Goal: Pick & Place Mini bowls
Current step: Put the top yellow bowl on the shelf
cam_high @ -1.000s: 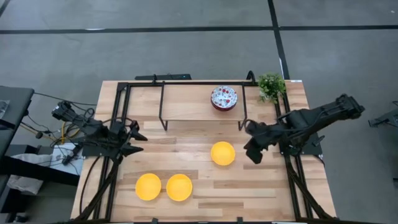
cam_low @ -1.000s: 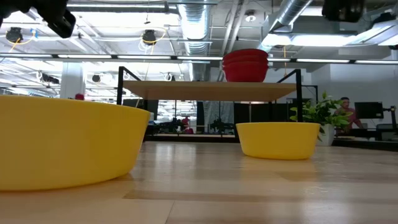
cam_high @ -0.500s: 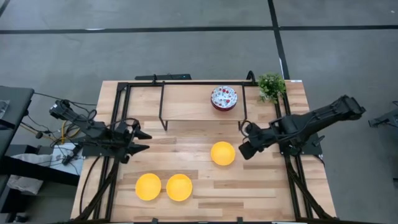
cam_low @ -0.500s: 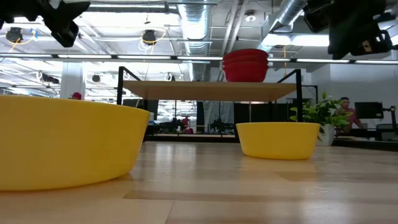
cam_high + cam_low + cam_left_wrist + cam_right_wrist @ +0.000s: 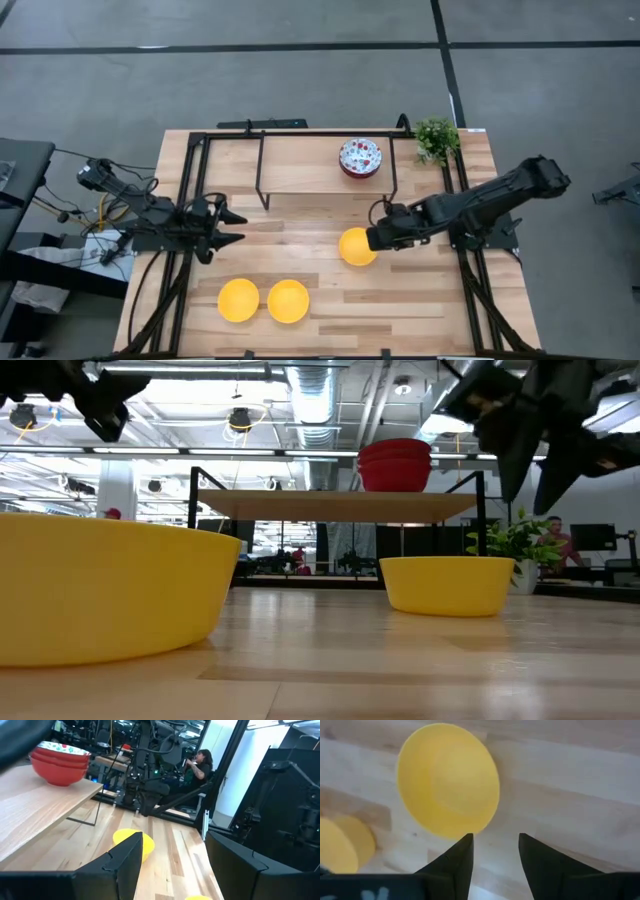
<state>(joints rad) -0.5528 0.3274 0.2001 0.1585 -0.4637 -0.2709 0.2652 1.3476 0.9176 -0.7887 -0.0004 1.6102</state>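
One yellow mini bowl (image 5: 356, 247) stands upright on the table right of centre. My right gripper (image 5: 374, 239) hangs open just above and right of it, fingers pointing down; in the right wrist view the gripper (image 5: 495, 841) has the bowl (image 5: 447, 780) ahead of its fingertips, untouched. Two more yellow bowls (image 5: 238, 300) (image 5: 288, 301) sit side by side near the front edge. A stack of floral bowls (image 5: 360, 157), red outside (image 5: 394, 465), stands on the raised shelf. My left gripper (image 5: 240, 227) waits open at the table's left.
A black-framed wooden shelf (image 5: 300, 160) spans the far half of the table. A small green plant (image 5: 437, 138) stands at the far right corner. Black rails (image 5: 470, 270) run along both side edges. Bare wood lies between the lone bowl and the front pair.
My right gripper has gone toward the table's left and down, to the lone yellow bowl's right rim, and its fingers have opened. The bowls have stayed in place.
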